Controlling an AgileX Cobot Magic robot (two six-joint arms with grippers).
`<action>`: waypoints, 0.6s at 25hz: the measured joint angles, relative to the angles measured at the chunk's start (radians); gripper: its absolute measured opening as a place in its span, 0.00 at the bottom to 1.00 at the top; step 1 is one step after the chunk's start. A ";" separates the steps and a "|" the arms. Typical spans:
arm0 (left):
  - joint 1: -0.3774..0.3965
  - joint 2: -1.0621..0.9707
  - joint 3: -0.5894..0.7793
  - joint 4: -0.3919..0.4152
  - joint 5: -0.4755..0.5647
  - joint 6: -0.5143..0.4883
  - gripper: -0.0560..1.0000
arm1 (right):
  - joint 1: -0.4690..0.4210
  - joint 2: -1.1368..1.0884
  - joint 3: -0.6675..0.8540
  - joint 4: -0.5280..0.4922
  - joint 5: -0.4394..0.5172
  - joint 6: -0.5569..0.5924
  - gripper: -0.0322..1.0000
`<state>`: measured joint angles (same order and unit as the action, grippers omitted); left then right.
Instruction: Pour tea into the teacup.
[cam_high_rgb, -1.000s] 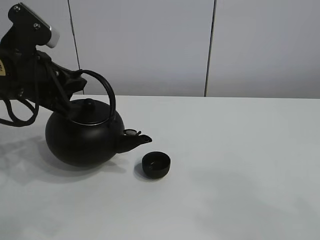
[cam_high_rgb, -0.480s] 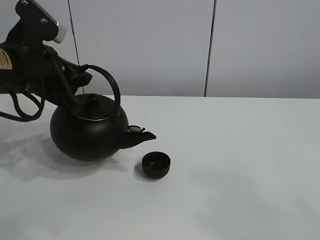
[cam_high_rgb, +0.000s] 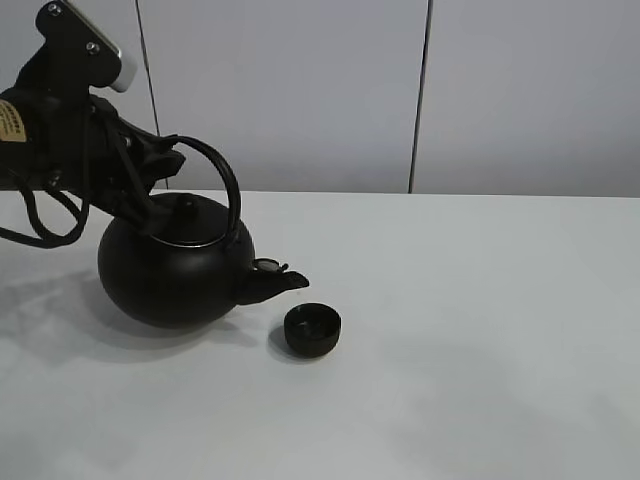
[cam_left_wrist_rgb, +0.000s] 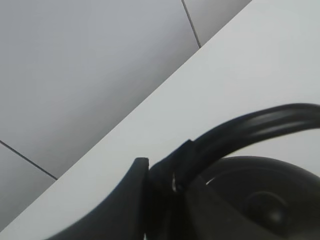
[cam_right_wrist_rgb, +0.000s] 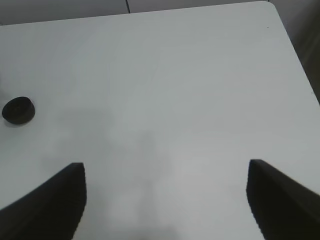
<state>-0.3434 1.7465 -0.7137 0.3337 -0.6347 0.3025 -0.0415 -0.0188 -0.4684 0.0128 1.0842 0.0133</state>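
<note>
Over the white table (cam_high_rgb: 480, 330), the teapot (cam_high_rgb: 175, 275) is clamped by its handle (cam_left_wrist_rgb: 250, 125) in the left gripper (cam_left_wrist_rgb: 170, 182), maybe lifted a bit. The right gripper (cam_right_wrist_rgb: 165, 200) is spread wide. The teacup (cam_high_rgb: 312, 330) is parked at the teapot's 4 o'clock, beneath the spout (cam_high_rgb: 275, 282).

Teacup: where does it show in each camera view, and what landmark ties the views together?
Exterior high: teacup on the table, just in front of the teapot spout.
Left wrist: not in it.
Right wrist: small black disc on the table, apart from the open right gripper.
Shared landmark: the white table.
</note>
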 joint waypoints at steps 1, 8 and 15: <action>0.000 0.000 0.000 0.000 0.000 0.001 0.16 | 0.000 0.000 0.000 0.000 0.000 0.000 0.61; 0.000 0.000 0.000 0.000 0.000 0.001 0.16 | 0.000 0.000 0.000 0.000 0.000 0.000 0.61; 0.000 0.000 0.000 0.000 0.000 -0.001 0.16 | 0.000 0.000 0.000 0.000 0.000 0.000 0.61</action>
<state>-0.3434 1.7465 -0.7137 0.3341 -0.6347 0.3012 -0.0415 -0.0188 -0.4684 0.0128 1.0842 0.0133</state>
